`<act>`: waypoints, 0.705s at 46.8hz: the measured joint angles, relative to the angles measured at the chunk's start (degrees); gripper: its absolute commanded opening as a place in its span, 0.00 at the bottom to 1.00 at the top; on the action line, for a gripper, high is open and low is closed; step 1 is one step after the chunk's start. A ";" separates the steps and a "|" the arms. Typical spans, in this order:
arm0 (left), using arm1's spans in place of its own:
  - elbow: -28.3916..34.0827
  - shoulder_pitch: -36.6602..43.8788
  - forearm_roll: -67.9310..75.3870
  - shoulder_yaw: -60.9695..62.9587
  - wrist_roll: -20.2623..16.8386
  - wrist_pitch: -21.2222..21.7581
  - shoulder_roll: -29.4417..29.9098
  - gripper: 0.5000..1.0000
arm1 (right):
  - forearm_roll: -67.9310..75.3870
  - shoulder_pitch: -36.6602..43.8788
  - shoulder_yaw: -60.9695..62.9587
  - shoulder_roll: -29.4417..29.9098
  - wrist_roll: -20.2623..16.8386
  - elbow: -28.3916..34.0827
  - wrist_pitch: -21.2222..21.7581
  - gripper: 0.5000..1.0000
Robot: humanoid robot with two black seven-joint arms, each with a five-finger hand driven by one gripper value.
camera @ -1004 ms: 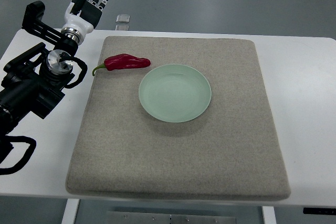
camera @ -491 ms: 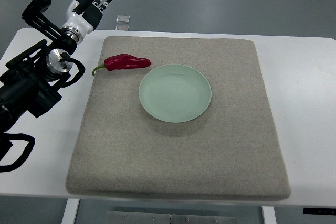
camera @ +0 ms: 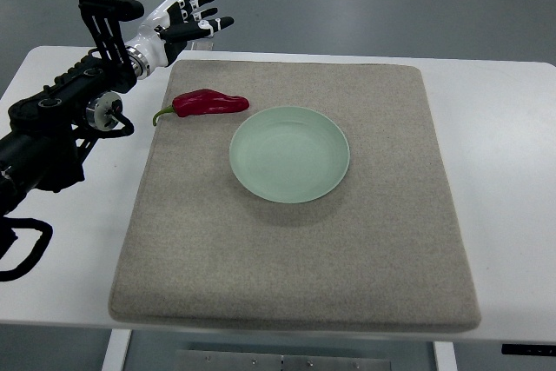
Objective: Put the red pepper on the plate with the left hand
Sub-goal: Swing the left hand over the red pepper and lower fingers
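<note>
Red pointed pepper (camera: pixel 208 102) on grey felt mat (camera: pixel 295 241), 10 o'clock of pale-green round plate (camera: pixel 290 154). Left hand (camera: pixel 187 19) spread, empty, hovering 12 o'clock of pepper.

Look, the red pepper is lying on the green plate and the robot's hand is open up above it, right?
Not quite. In the top view the red pepper lies on the grey mat, beside the green plate at its upper left edge, not on it. The plate holds nothing. The rest is right: the left hand is open, fingers spread, above the pepper in the picture.
</note>
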 measured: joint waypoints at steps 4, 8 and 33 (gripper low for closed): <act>-0.21 -1.57 0.95 5.94 -0.02 -1.34 2.31 0.86 | 0.00 0.00 0.00 0.00 -0.01 0.00 0.00 0.86; -0.29 -3.71 1.03 13.58 -0.03 -2.79 4.49 0.86 | -0.01 0.00 0.00 0.00 -0.01 0.00 0.00 0.86; -0.97 -11.02 17.76 34.27 -0.07 -4.73 5.62 0.87 | -0.02 0.01 0.00 0.00 -0.01 0.00 0.00 0.86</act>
